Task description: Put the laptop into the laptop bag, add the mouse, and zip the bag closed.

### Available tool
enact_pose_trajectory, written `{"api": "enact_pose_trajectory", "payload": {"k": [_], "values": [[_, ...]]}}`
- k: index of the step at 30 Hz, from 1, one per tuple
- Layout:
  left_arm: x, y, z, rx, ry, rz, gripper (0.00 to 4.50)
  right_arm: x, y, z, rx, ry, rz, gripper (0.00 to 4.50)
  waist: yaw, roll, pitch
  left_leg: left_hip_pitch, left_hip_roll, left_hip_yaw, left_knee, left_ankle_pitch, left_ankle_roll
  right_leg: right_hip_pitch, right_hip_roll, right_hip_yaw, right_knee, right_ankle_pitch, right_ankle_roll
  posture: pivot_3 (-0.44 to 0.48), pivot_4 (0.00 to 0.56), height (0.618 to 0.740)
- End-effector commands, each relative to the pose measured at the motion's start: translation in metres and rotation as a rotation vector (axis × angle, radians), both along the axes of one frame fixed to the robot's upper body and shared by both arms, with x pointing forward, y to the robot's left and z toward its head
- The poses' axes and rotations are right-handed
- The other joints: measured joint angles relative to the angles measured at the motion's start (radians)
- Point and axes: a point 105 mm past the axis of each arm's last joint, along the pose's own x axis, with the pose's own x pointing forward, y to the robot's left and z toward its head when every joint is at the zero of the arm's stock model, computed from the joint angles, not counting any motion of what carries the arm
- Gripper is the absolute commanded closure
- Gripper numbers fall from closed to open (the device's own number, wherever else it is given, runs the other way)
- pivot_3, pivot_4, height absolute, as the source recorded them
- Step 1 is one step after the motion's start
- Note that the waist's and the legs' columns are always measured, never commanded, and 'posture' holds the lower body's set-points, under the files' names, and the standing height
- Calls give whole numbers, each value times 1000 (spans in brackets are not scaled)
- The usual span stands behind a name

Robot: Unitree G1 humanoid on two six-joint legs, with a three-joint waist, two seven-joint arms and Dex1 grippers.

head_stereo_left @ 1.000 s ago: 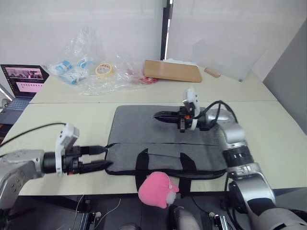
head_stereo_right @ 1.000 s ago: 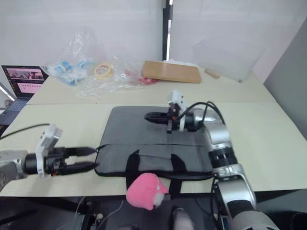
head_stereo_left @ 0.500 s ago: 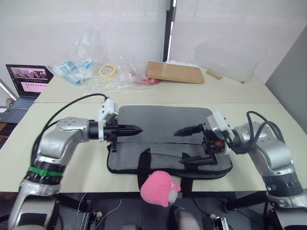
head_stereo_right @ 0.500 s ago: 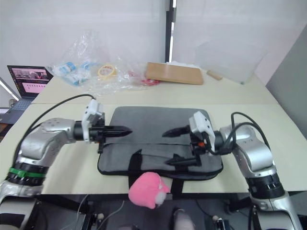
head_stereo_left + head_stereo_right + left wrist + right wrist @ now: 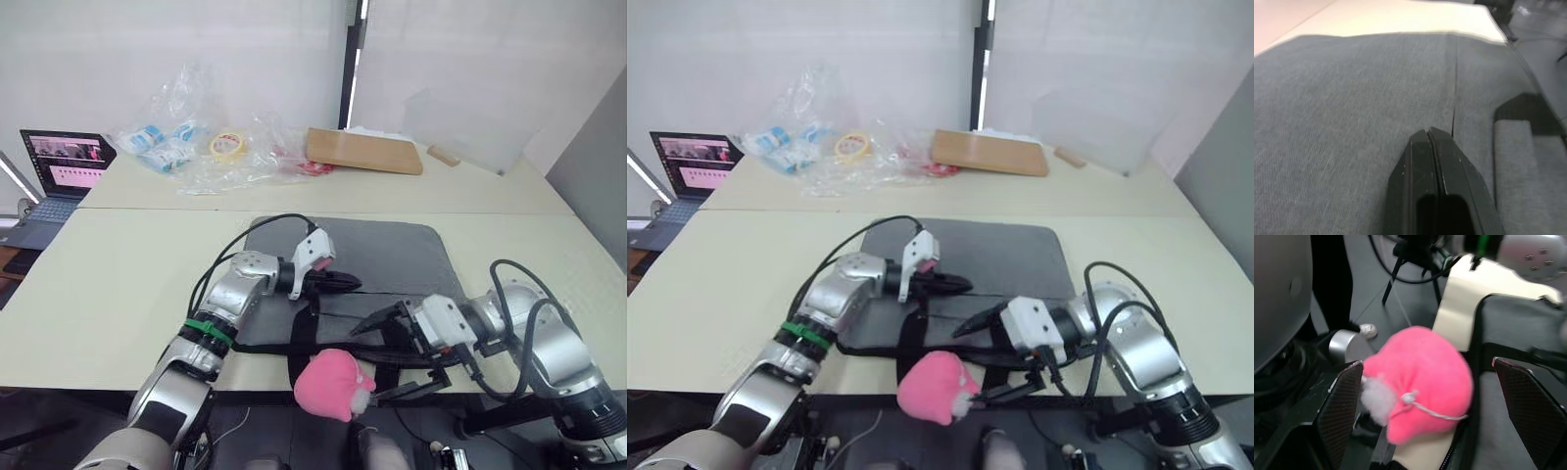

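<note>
So the laptop bag [image 5: 382, 259] is lying flat on the near cream-coloured table [image 5: 118, 284], right at the front edge. It's a rectangular grey woven fabric case with rounded corners, black edging, and black strap handles [image 5: 306, 333] draped over its near half. A thin seam line runs across the fabric, easy to see in the left wrist view.

The left gripper [image 5: 345, 283] is low over the middle of the bag, its two black fingers pressed tight together with no gap, nothing between them. From its wrist camera they look like a single tapered wedge hovering on or just above the cloth, right beside that seam; I can't tell if they actually touch.

The right gripper [image 5: 392, 352] is at the bag's near edge with its fingers spread wide apart, one over the bag's near portion and the other below the table edge. Its finger pads [image 5: 1344, 406] have a fine cross-hatched texture. Between them sits a fluffy pink ball [image 5: 331, 383], soft and plush with a white tuft, hanging off the bag's front edge.

Further back on the far table: crinkly clear plastic bags [image 5: 196, 137], a roll of yellow tape [image 5: 228, 146], a flat brown cardboard piece [image 5: 362, 151], and a small dark laptop [image 5: 59, 176] with a lit pinkish screen off to the left.
</note>
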Motion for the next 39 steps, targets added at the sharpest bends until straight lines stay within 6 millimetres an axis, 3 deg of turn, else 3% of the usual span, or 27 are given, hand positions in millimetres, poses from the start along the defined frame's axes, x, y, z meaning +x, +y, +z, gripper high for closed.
{"api": "enact_pose_trajectory", "payload": {"k": [1, 4, 6, 18, 25, 31, 39], "values": [[-2, 16, -49, 186, 38, 27, 4500, -7, 5, -6, -31, -139, 86, 48, 6, 0, -1, 2, 0, 0, 0, 0, 1, 2, 0, 0, 0, 0, 0, 0, 150, 740], [-4, 18, -49, 161, 49, 33, 4500, -9, 6, -15, -61, -186, 131, 48, 9, -1, -1, 12, 2, -2, 0, -3, 5, 16, 1, 0, -8, -3, -2, 0, 150, 740], [-4, 20, -47, 143, 57, 45, 4500, -8, 6, -21, -78, -212, 145, 48, 8, -3, -2, 14, 3, -6, 0, -6, 11, 17, 1, 2, -7, -3, -1, 0, 150, 740], [-8, 28, -44, 115, 70, 56, 4500, 6, 22, -47, -92, -344, 171, 48, -5, -3, -3, 15, 3, -1, 0, -2, 3, 16, 2, 3, -6, -2, 1, 0, 150, 740], [-14, 30, -44, 117, 80, 49, 4500, 14, 36, -34, 17, -387, 132, 2213, -9, -3, -3, 15, 3, -2, -1, -2, 3, 16, 3, 3, -5, -2, 2, 0, 150, 740], [-15, 31, -47, 133, 76, 47, 4500, 19, 30, -21, 36, -365, 98, 4314, -8, -3, -3, 15, 3, -3, -2, -2, 4, 15, 2, 3, -6, -2, 1, 0, 150, 740], [-19, 38, -63, 161, 109, 67, 4500, 1, 2, -3, 22, -243, 4, 4459, 0, -2, -3, 14, 3, -3, -2, -3, 4, 15, 2, 2, -7, -3, 1, 0, 150, 740]]}}
